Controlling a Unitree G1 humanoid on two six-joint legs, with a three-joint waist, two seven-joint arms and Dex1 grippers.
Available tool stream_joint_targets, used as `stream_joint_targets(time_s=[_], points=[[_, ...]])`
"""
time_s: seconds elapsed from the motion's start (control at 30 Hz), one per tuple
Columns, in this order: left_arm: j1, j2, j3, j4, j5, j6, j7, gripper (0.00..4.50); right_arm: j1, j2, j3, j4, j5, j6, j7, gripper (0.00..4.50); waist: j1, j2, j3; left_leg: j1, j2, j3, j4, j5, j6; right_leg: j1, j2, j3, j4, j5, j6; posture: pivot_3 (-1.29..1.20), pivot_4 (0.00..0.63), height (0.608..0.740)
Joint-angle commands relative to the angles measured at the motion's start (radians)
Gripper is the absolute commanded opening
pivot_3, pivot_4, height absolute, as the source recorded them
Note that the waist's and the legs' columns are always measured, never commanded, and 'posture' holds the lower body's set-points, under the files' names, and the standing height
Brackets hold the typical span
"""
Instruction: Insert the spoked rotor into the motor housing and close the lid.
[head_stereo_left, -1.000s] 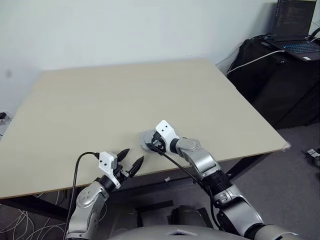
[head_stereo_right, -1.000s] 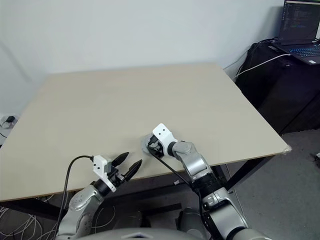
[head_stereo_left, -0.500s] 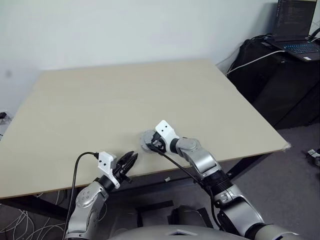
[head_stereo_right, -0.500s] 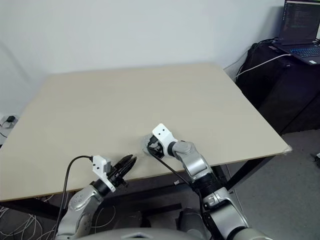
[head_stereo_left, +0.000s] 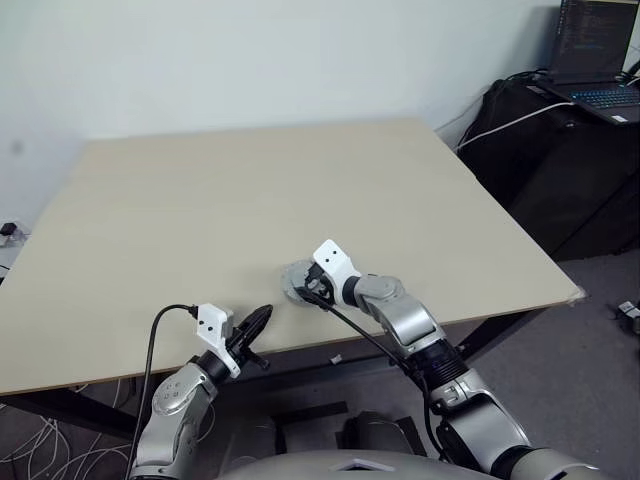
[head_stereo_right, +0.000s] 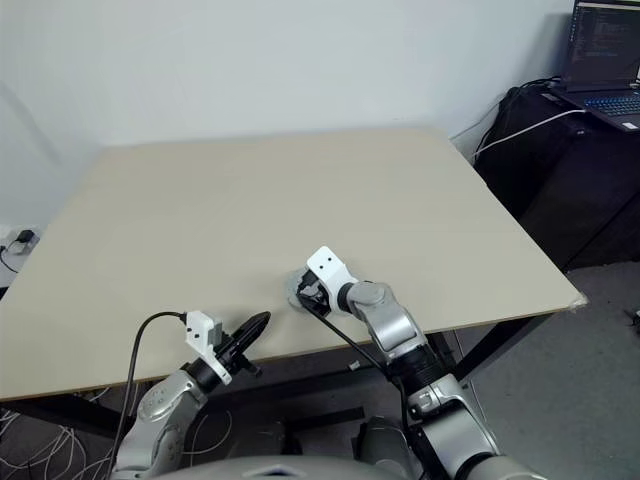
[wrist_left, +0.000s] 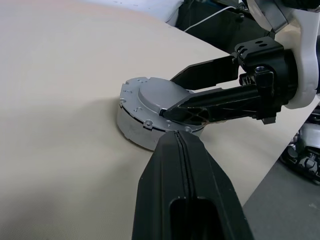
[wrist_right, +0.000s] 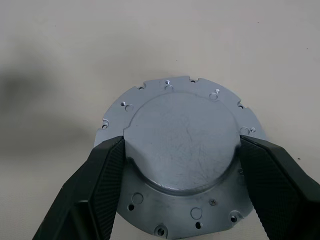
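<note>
The lid (wrist_right: 180, 125), a silver-grey disc with a raised round centre and small holes round its rim, lies on top of the round grey motor housing (wrist_left: 131, 127) near the table's front edge. My right gripper (wrist_right: 181, 145) reaches down onto it, one finger on each side of the raised centre and touching it. A little to the left, at the table's front edge, my left gripper (head_stereo_left: 262, 316) is shut and empty, pointing level toward the housing without touching it. The spoked rotor is hidden.
The light wooden table (head_stereo_left: 220, 190) stretches far back and to both sides. A dark cabinet (head_stereo_left: 560, 150) with an open laptop (head_stereo_left: 592, 60) and a white cable stands beyond the right edge. Loose cables lie on the floor at the left.
My left gripper's fingers went from spread apart to shut, staying in place. The right gripper and the lid have not moved.
</note>
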Motion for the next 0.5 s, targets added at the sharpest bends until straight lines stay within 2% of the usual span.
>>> stream_joint_targets(time_s=[0.03, 0.5], points=[[-0.008, -0.003, 0.003, -0.022, -0.01, -0.006, 0.005, 0.02, 0.002, -0.013, 0.021, 0.023, -0.017, 0.049, -0.001, 3.24, 0.0, 0.0, 0.0, 0.0, 0.0, 0.0, 0.0, 0.0, 0.0, 0.0, 0.0, 0.0, 0.0, 0.0, 0.0, 0.0, 0.0, 0.74], [-0.007, 0.002, 0.002, -0.025, -0.006, -0.005, 0.015, 0.02, -0.005, -0.042, 0.053, 0.024, -0.03, 0.074, 0.012, 3.24, 0.003, 0.001, -0.002, 0.0, 0.0, 0.0, 0.0, 0.0, 0.0, 0.0, 0.0, 0.0, 0.0, 0.0, 0.0, 0.0, 0.0, 0.74]])
